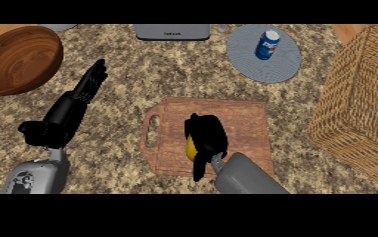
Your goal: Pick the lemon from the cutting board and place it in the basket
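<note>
The right hand [206,134] was curled round the lemon [190,147] on the board [247,117]; the basket [351,101] stood well to its right. The left hand [77,102] was held open above the counter [133,81]

Speckled stone counter [148,76] here, brown and beige, granite-like with a dull grainy look. The cutting board [247,118] is reddish wood with visible grain, matt. Over at the right, a basket [351,101] of woven wicker, tan and ribbed. Top left, a bowl [26,58] of dark polished wood, faintly glossy. The round mat [284,63] looks like grey ribbed cloth, and on it a can [267,45], smooth blue and white with a slight sheen. The lemon [190,148] shows smooth yellow skin. Both hands, left hand [70,113] and right hand [207,136], are matt black; the forearms look like smooth grey plastic or metal.
</note>
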`<action>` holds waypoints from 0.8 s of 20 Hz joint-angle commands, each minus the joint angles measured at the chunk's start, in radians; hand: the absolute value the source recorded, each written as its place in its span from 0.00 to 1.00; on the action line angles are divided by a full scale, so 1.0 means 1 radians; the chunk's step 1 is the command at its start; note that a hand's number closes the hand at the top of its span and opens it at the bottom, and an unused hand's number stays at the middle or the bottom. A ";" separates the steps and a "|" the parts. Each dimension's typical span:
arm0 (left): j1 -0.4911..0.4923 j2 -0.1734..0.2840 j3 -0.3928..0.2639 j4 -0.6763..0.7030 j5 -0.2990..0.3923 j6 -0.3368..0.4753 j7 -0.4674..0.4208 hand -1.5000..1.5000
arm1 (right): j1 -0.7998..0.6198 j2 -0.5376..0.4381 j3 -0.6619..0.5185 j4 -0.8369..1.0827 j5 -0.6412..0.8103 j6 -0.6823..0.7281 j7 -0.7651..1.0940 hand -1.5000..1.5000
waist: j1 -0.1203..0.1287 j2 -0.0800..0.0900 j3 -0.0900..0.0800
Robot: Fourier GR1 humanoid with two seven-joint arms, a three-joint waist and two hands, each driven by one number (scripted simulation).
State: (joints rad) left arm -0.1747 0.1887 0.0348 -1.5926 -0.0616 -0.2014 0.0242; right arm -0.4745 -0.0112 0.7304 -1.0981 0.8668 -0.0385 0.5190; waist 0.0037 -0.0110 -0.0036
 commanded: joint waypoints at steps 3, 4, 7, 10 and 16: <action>-0.015 0.000 0.023 -0.006 0.007 0.011 0.043 0.50 | 0.117 -0.109 -0.058 -0.123 0.068 -0.064 0.098 1.00 | -0.020 0.007 0.004; 0.027 0.007 0.023 -0.041 0.008 0.006 0.031 0.50 | 0.192 -0.167 -0.072 -0.169 0.063 -0.098 0.109 1.00 | -0.030 0.002 0.004; 0.080 0.017 0.029 -0.044 0.014 -0.012 -0.010 0.50 | 0.289 -0.245 -0.143 -0.243 0.056 -0.147 0.159 1.00 | -0.034 0.002 0.003; 0.056 -0.016 0.001 -0.080 0.010 0.007 0.066 0.50 | 0.389 -0.260 -0.162 -0.463 0.022 -0.147 0.187 1.00 | -0.026 0.003 0.004; 0.053 -0.008 0.015 -0.025 -0.009 0.011 -0.002 0.50 | 0.426 -0.196 -0.237 -0.740 -0.066 -0.305 0.115 1.00 | -0.044 0.002 0.004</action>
State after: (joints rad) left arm -0.1257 0.2011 0.0673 -1.6276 -0.0428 -0.2135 0.0326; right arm -0.1006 -0.2237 0.5264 -1.6779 0.8254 -0.2359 0.6695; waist -0.0279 -0.0080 0.0000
